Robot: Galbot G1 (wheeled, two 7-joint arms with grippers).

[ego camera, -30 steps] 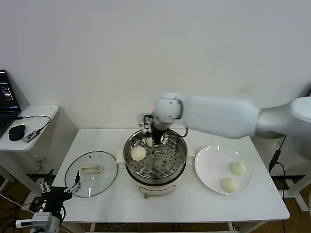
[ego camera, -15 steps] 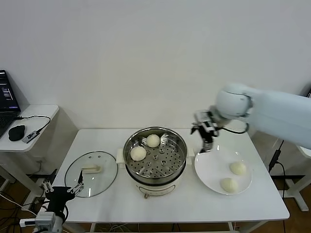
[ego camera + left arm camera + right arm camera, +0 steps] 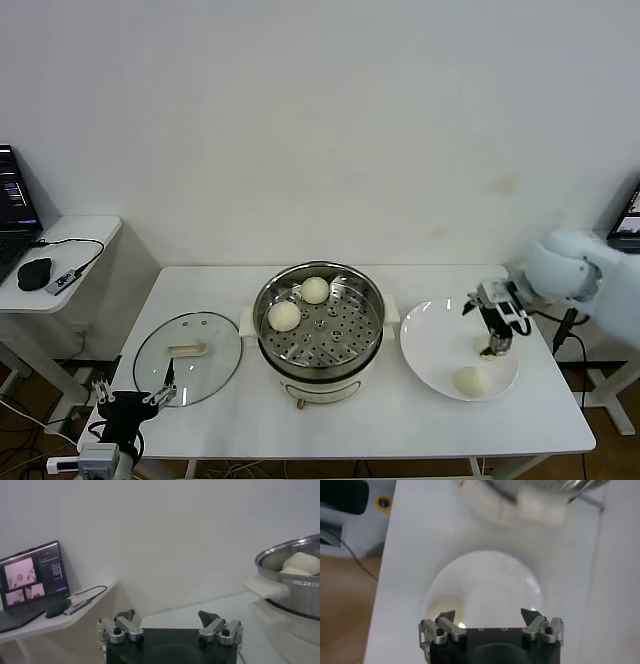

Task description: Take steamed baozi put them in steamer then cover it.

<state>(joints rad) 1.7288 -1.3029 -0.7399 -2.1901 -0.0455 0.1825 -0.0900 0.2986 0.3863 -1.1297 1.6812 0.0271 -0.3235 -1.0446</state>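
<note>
— Moved since the earlier frame?
— Swung away from the steamer [image 3: 320,325] to the plate [image 3: 440,350]: right tool [image 3: 493,346], fingers spread wide, gripping nothing, well above the far bun on that plate, that bun mostly hidden behind it.

— And the steamed baozi [image 3: 315,290]?
— Two inside the steamer on the perforated tray, near each other toward the back-left; a third [image 3: 470,380] lying on the plate's near side, apart from the tool.

— Cover [image 3: 188,357]?
— Flat on the tabletop [image 3: 400,430] just left of the steamer, handle up, not on the pot.

— Left tool [image 3: 130,400]?
— Parked well above table height at the tabletop's front-left corner, fingers apart, empty.

— Anything further out?
— Side desk [image 3: 85,232] on the left with a laptop [image 3: 15,205], mouse [image 3: 34,272] and cable.
</note>
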